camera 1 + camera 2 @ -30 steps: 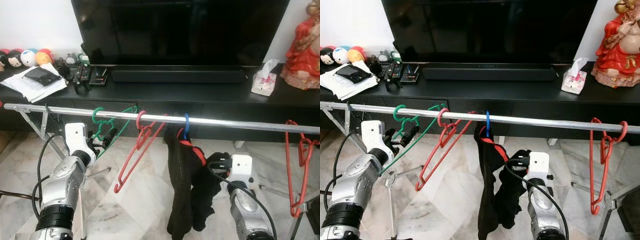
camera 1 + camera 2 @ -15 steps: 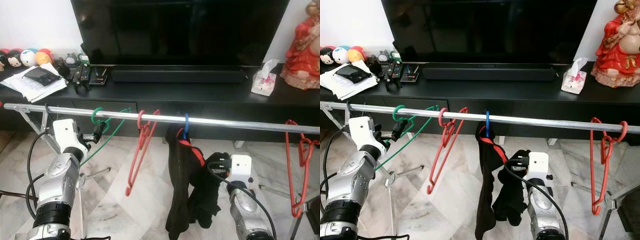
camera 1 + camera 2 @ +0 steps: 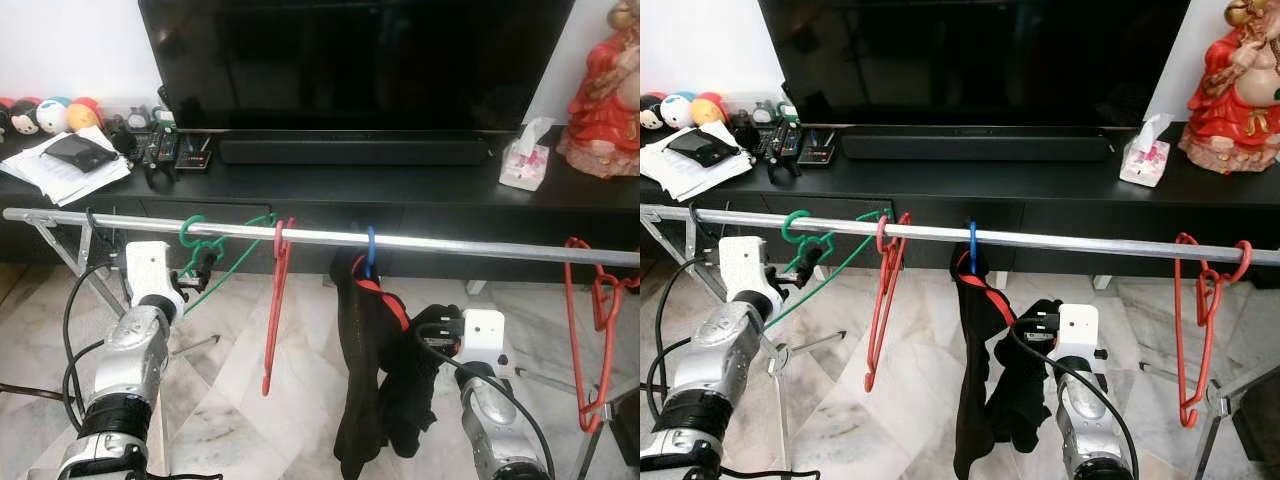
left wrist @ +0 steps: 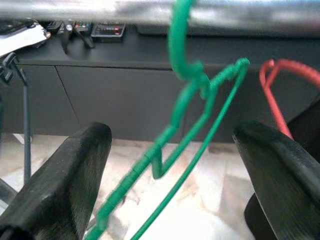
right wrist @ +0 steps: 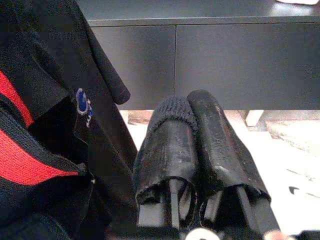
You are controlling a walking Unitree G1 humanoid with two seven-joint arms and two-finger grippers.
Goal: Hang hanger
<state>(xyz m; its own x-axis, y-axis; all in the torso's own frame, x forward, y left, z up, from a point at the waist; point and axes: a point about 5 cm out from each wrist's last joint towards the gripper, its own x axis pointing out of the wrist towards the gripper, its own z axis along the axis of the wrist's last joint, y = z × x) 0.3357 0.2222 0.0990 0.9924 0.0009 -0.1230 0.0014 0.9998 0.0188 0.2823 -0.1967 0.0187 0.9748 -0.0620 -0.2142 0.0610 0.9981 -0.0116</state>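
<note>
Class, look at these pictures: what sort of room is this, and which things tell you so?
Most likely a home living room: a large television on a low black cabinet, a tissue pack beside it, and a clothes rail with hangers.

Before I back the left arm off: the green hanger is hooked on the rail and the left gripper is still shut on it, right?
Not quite. The green hanger is hooked over the rail, but the left gripper is open: the left wrist view shows its two fingers spread wide, the hanger's wire passing between them untouched.

Silver arms, white wrist blocks, black cables, black-fingered pincers
</note>
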